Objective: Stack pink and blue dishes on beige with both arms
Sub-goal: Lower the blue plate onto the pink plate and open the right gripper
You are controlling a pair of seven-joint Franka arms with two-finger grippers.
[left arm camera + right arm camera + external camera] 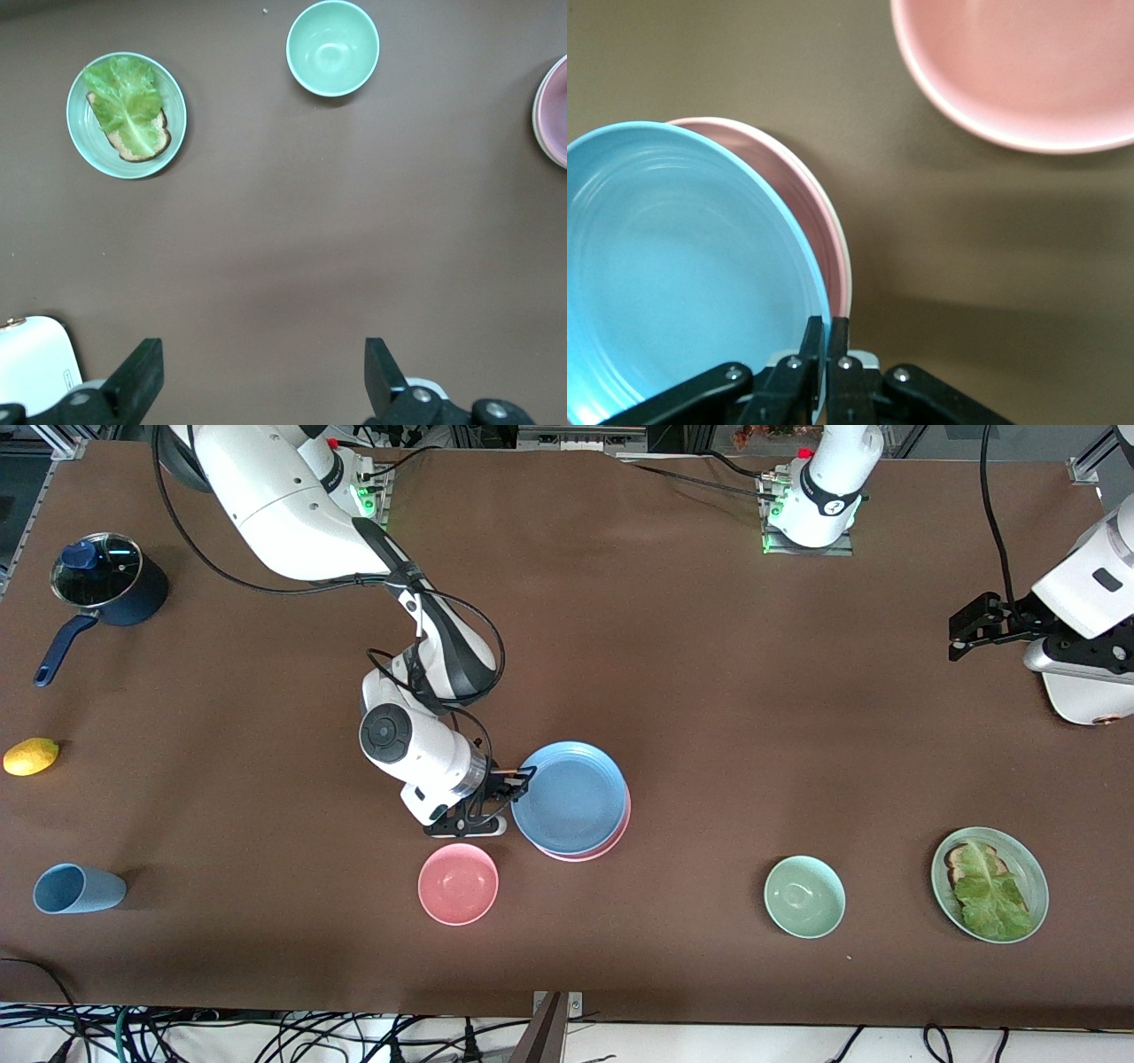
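Near the front of the table, the pink bowl is sitting just beside the stack. A little farther up, the right gripper is pinching the rim of the blue plate with its jaws shut tight. The blue plate is held a bit off-center above the pink plate. If it is let go tilted, it might slide off. The beige plate is hiding underneath. The left gripper is waiting with wide jaws over the table's left arm end.
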